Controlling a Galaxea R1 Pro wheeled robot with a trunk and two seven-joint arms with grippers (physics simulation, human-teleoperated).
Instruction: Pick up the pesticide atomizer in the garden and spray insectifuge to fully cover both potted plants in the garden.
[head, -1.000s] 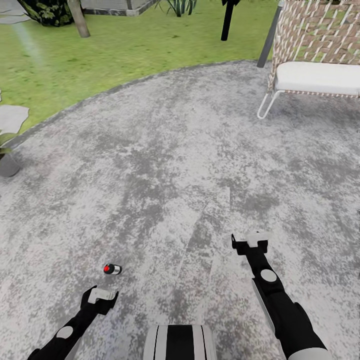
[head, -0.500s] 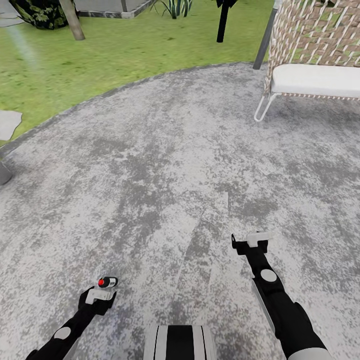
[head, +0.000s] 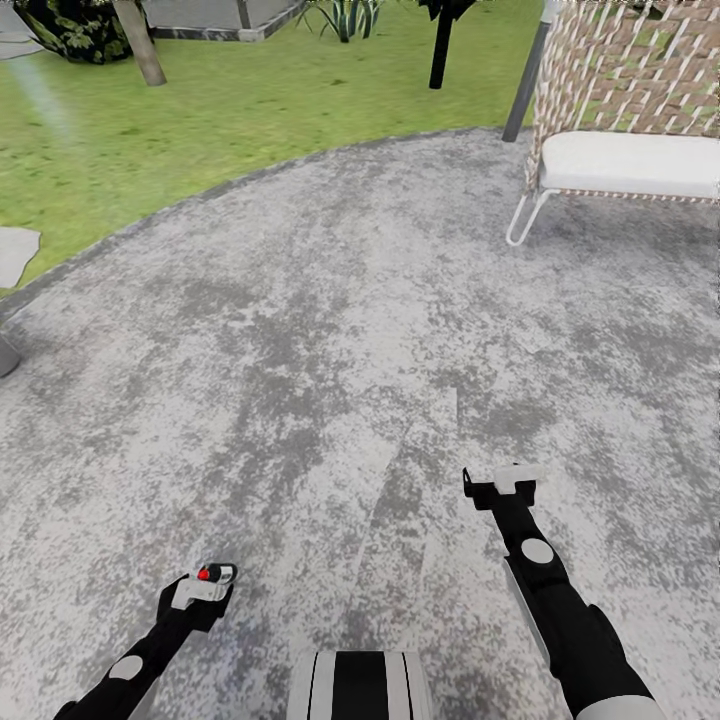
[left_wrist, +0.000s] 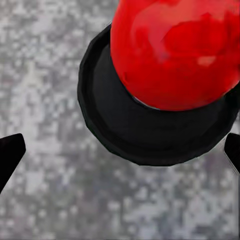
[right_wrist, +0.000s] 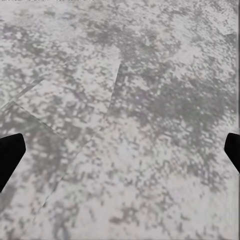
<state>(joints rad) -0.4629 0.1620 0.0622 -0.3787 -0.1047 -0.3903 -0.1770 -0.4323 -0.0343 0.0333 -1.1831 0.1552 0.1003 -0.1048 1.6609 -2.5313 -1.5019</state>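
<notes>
Two pincers spread wide, left pincer (head: 203, 590) directly above pesticide atomizer (head: 214, 574), right pincer (head: 503, 482) empty.

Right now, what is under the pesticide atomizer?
Grey paved ground lies around the pesticide atomizer, which the left wrist camera sees from above, red top up. The patch directly beneath it is covered by the bottle. The left pincer is just beside it.
</notes>
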